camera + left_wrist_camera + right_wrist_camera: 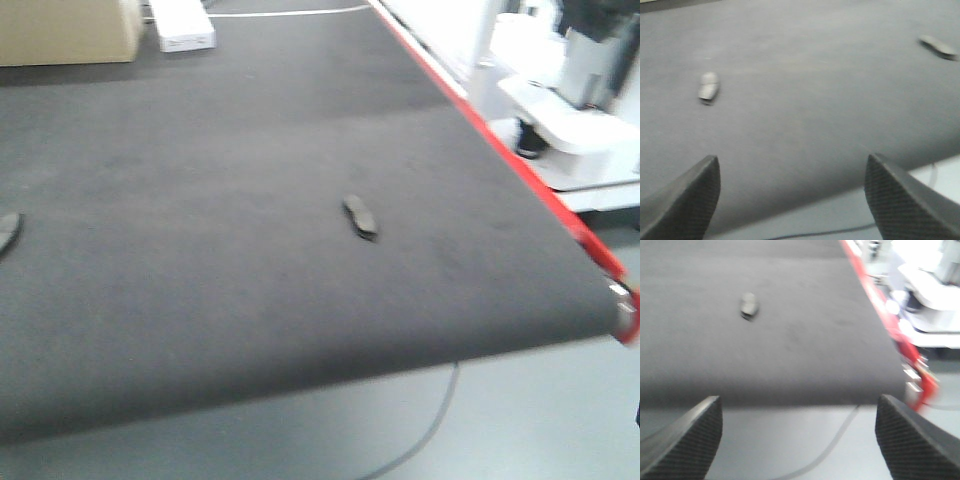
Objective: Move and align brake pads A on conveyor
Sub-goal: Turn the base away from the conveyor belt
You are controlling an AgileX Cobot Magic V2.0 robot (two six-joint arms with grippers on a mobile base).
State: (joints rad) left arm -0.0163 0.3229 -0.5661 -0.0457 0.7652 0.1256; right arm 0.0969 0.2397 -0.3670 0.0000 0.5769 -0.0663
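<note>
Dark-grey conveyor (pixel 250 150), red-edged, bears a brake pad (pixel 360 217); left claw (pixel 792 195) and right claw (pixel 799 435) gape empty.

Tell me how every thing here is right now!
left gripper: open, empty.
right gripper: open, empty.
middle brake pad: lying flat on the conveyor, untouched.
left brake pad: lying on the conveyor, cut by the picture's edge.
conveyor: moving or stopped, cannot tell.

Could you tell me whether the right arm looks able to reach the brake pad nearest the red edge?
Probably yes: its pincer is open, with only bare belt before the pad.
</note>
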